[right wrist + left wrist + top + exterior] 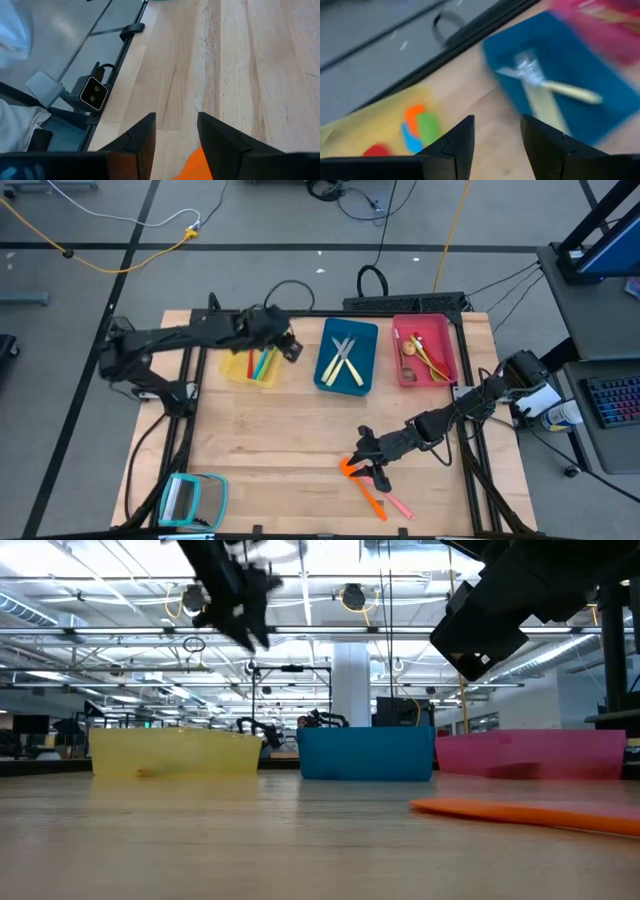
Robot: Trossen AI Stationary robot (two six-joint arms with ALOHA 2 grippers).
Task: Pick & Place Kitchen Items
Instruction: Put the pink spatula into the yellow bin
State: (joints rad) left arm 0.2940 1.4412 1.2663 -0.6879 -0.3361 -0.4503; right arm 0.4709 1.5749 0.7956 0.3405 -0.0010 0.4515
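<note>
Orange plastic, one utensil: we log it flat on the wooden worktop near the front edge, with a pink one lying just beside it. The right gripper hovers directly over it, fingers apart and empty; the right wrist view shows the orange end between them. We judge the item light, stiff and thin, likely to skid on bare wood, so we would take it across the narrow handle, fingers pressed close to the worktop.

Yellow tray: holds red, green, blue and orange utensils. The left gripper hangs above its edge nearest the blue tray, fingers apart, carrying nothing.

Blue tray: pale-handled cutlery, crossed. Red tray: several items, sort unclear.

Teal-framed square: front left corner, untouched.
</note>
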